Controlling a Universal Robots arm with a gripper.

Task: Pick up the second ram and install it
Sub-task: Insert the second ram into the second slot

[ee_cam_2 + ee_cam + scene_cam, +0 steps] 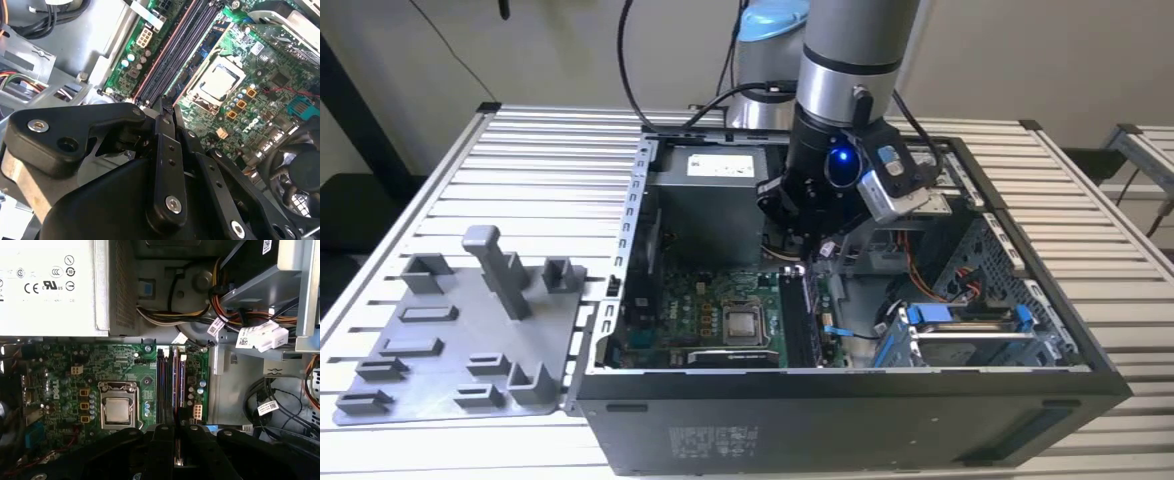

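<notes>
The end effector (pixel 811 243) is hung down inside the open PC case (pixel 854 385), just above the motherboard (pixel 720 320), with the case sat on the slatted tabletop (pixel 547 150). In both wrist views the fingers (pixel 165 131) are seen pinched together on the second ram (pixel 168 104), a thin dark stick gripped edge-on. The stick is held right over the row of memory slots (pixel 170 385) beside the CPU socket (pixel 118 407), lined up along them; whether it's actually touching a slot can't be told. In the first wrist view the slots are run between the socket and the case's inner metal wall, with the power supply (pixel 50 285) and a bundle of cables (pixel 200 315) past their far end. A grey moulded holder tray (pixel 467 340) is parked on the tabletop beside the case, toward the exterior view's left.
</notes>
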